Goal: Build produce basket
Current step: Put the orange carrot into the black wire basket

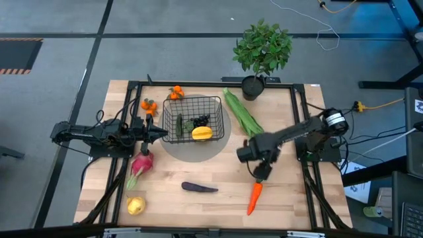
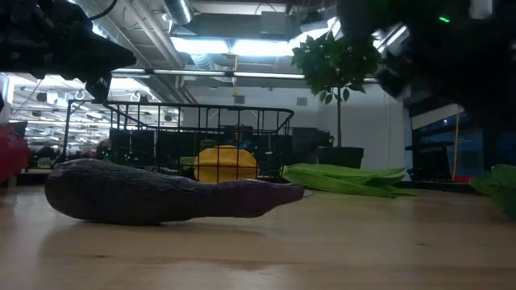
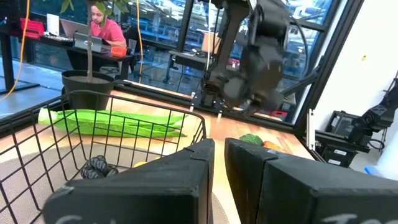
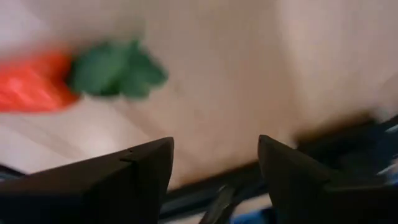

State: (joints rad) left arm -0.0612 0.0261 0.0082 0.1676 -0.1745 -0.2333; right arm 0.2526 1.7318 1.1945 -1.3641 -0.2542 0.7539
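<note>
The basket sits just ahead of the left gripper, whose fingers are nearly closed on nothing, and holds a yellow fruit and what look like dark grapes. The right gripper, fingers half open and empty, is moving fast off to the side of the carrot, near its leafy end.

No readable text, label, brand, number or sign shows in any of the four views, neither on the desk, nor on the produce, nor in the room beyond it.
</note>
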